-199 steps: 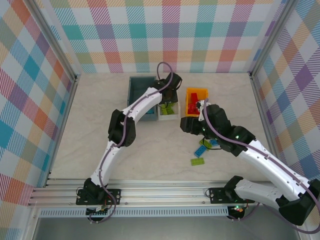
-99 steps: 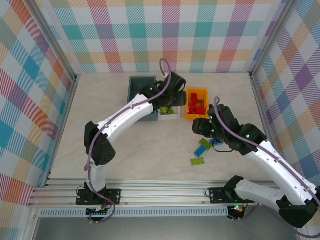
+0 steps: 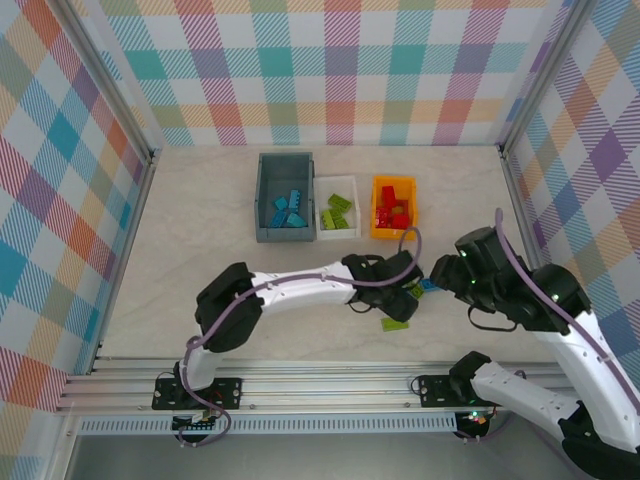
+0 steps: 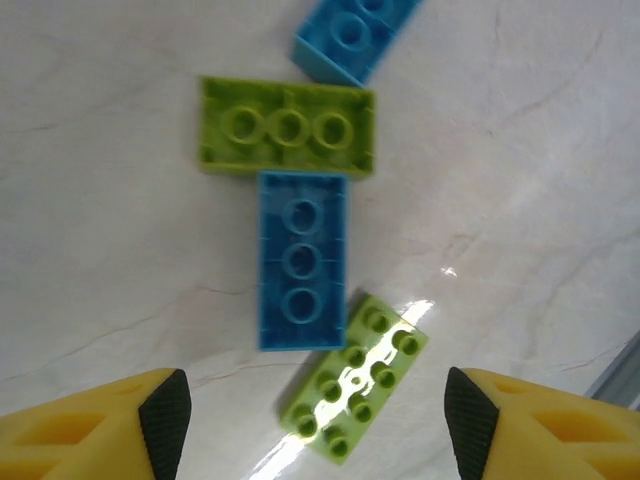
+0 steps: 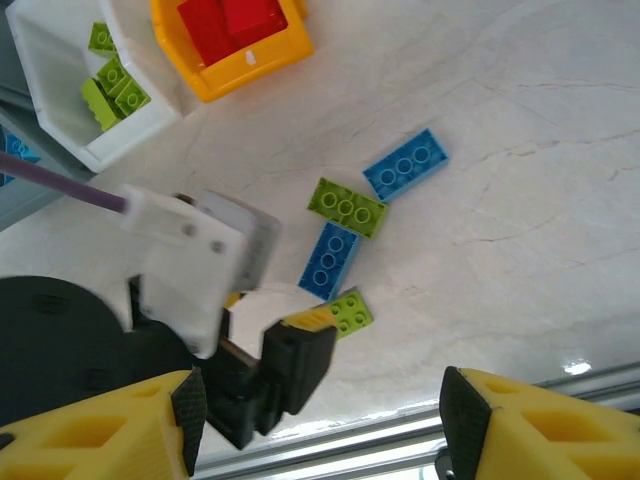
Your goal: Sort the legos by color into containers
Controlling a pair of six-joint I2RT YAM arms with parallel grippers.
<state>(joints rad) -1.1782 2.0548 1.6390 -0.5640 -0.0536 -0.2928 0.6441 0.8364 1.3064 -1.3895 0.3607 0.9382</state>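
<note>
- Find the aluminium rail [image 3: 300,372] along the near edge of the table [image 3: 180,250].
- Nearest that rail, find the studded lime green brick [image 3: 396,323] [image 4: 355,392] [image 5: 347,312], loose on the table, flat, studs up.
- Just above it, note the left gripper [image 4: 315,425], spread wide and holding nothing, with yellow fingers [image 4: 100,430] off to either side of the brick and clear of it.
- In the top view, trace the left arm [image 3: 300,288] stretched low across the table to this spot.
- Beyond the studded brick, find the first blue brick [image 4: 302,260] [image 5: 329,260], underside up, near end touching the studded brick.
- Across its far end, find the second lime green brick [image 4: 287,127] [image 5: 347,207], underside up with three round sockets showing, laid crosswise and touching.
- Just past that, find the second blue brick [image 4: 350,35] [image 5: 405,165], close beside the green one's far corner; cannot tell whether touching.
- To the right of this cluster, note the right gripper [image 3: 438,272] [image 5: 320,430], raised above the table, opened wide, empty.
- At the far side, find three bins in a row:
  - left, the dark grey-blue bin [image 3: 261,200], holding blue bricks [image 3: 288,212];
  - middle, the white bin [image 3: 338,182] [image 5: 60,60], holding lime green bricks [image 3: 336,212] [image 5: 110,85];
  - right, the orange-yellow bin [image 3: 393,180] [image 5: 215,85], holding red bricks [image 3: 392,212] [image 5: 235,20].
</note>
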